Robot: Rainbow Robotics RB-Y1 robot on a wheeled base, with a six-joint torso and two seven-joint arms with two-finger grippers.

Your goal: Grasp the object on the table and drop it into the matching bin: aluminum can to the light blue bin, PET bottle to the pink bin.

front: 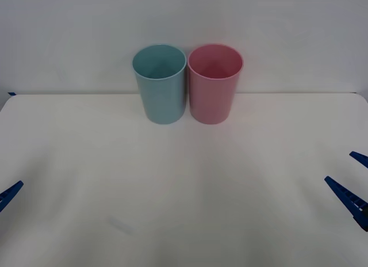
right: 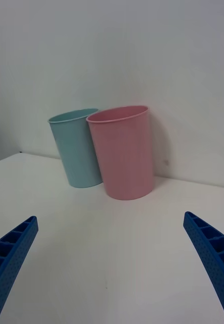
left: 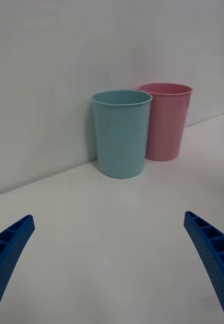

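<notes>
Bins are standing side by side at the far middle of the white tabletop (front: pixel 184 192) in the front view: the light blue bin (front: pixel 160 84) on the left and the pink bin (front: pixel 214 84) on the right, both upright, their sides touching or very nearly so, close to the wall behind. What is lying inside the bins cannot be told from this angle. At the left edge a blue fingertip of the left claw (front: pixel 8 195) is poking in high over the tabletop; at the right edge the right claw (front: pixel 355 180) is showing two ribbed blue fingers spread apart with nothing between them. Both claws are sitting well apart from the bins.

Looking from the right wrist, the right claw (right: pixel 112 263) is gaping wide, its two fingers at the corners and only bare tabletop between them. The pink bin (right: pixel 123 152) is standing nearer, the light blue bin (right: pixel 77 149) partly behind it.

Looking from the left wrist, the left claw (left: pixel 112 258) is likewise spread wide and gripping nothing. The light blue bin (left: pixel 122 134) is standing nearer here, with the pink bin (left: pixel 166 121) just behind and beside it.
</notes>
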